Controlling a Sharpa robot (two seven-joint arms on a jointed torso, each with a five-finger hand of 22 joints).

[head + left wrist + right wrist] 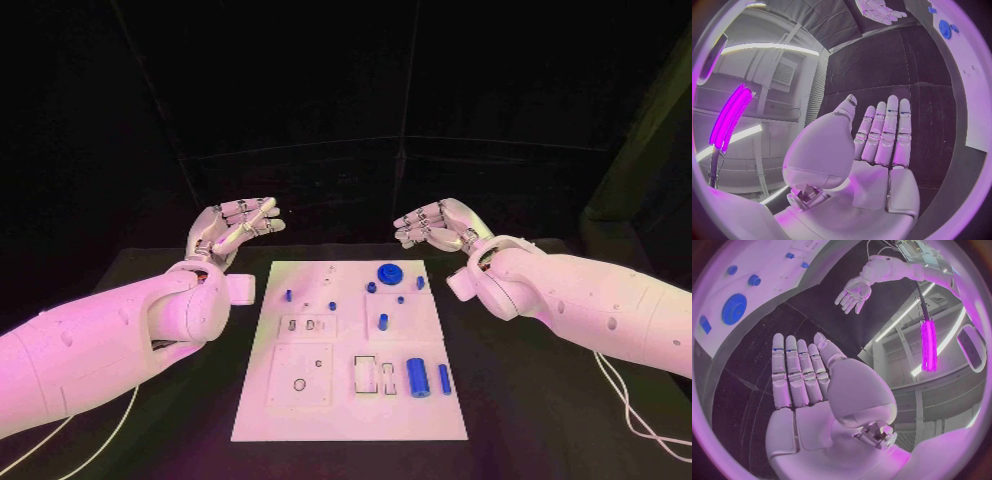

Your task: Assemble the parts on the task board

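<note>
The white board (351, 350) lies in the middle of the black table (534, 400), its long side running from the near edge toward the far edge. Blue parts sit on its far and right portions: a round disc (389, 273) near the far edge, small pegs (372, 288) just beside it, a peg (287, 295) near the left edge, a short bar (384, 321) at mid-board, and two flat-lying cylinders (418, 378) near the right edge toward the near end. Outlined recesses (303, 325) mark the board's left half.

The left hand (238, 225) hangs above the table off the board's far left corner, fingers straight and apart, holding nothing. The right hand (437, 227) hangs off the far right corner, fingers extended and apart, also empty. Neither touches the board.
</note>
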